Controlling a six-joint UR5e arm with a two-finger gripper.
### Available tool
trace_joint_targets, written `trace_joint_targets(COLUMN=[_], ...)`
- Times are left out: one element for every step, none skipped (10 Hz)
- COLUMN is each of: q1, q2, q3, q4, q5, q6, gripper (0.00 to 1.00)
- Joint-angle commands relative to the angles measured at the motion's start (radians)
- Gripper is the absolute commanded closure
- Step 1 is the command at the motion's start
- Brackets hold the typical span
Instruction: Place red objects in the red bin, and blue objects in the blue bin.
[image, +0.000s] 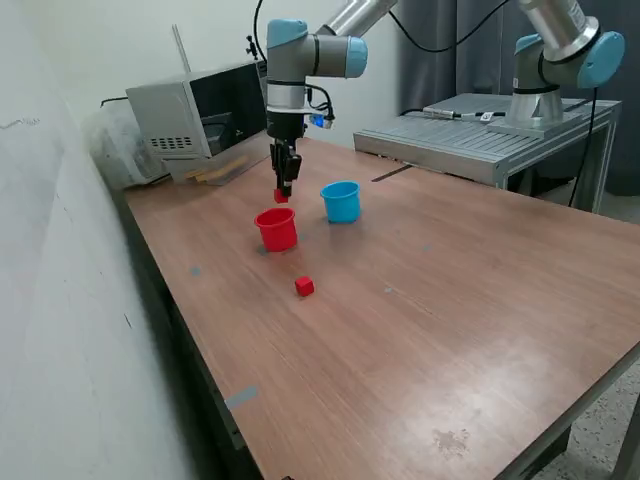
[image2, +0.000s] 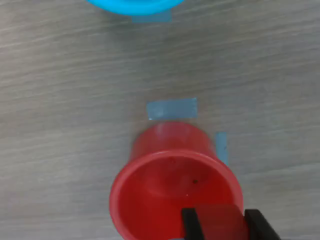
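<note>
1. Wood-grain brown desk (image: 450, 300) fills the scene, with a pale wall along the exterior view's left and a grey box-shaped appliance (image: 195, 115) at the far edge.
2. A small red plastic cup-shaped bin (image: 277, 229) stands upright on the desk; a light blue plastic cup-shaped bin (image: 341, 201) stands just beside it, toward the exterior view's right and slightly farther away, not touching.
3. The arm's black two-finger pincer (image: 282, 195) hangs above the red bin's far rim, closed on a small solid red cube (image: 281, 196).
4. In the wrist view that cube (image2: 221, 223) sits between the dark fingers (image2: 190, 223), over the red bin's (image2: 170, 145) open mouth.
5. A second small red cube (image: 304, 287) lies on the desk nearer the camera than the red bin, apart from it and from the pincer.
6. Pale blue tape patches (image2: 172, 108) lie on the desk just beside the red bin.
</note>
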Motion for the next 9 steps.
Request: trace_joint_targets(q1=[-0.004,-0.004,-0.004,-0.006,-0.011,-0.014,-0.018,-0.02,-0.024], q2=[0.012,0.012,0.013,0.021,0.023,0.023,0.023,0.023,0.023], q3=[-0.01,-0.01,-0.013,-0.013,-0.013,-0.013,-0.013,-0.01,-0.008], q4=[-0.004,-0.021,-0.028,-0.03,-0.036,-0.039,-0.039,-0.041,-0.041], q5=[0.0,0.001,0.001,0.001,0.001,0.001,0.001,0.001,0.0], q6=[-0.001,-0.001,-0.003,-0.009,-0.009,-0.009,-0.009,-0.009,-0.009], gripper=[1.0,1.0,1.0,1.0,1.0,1.0,1.0,1.0,0.0])
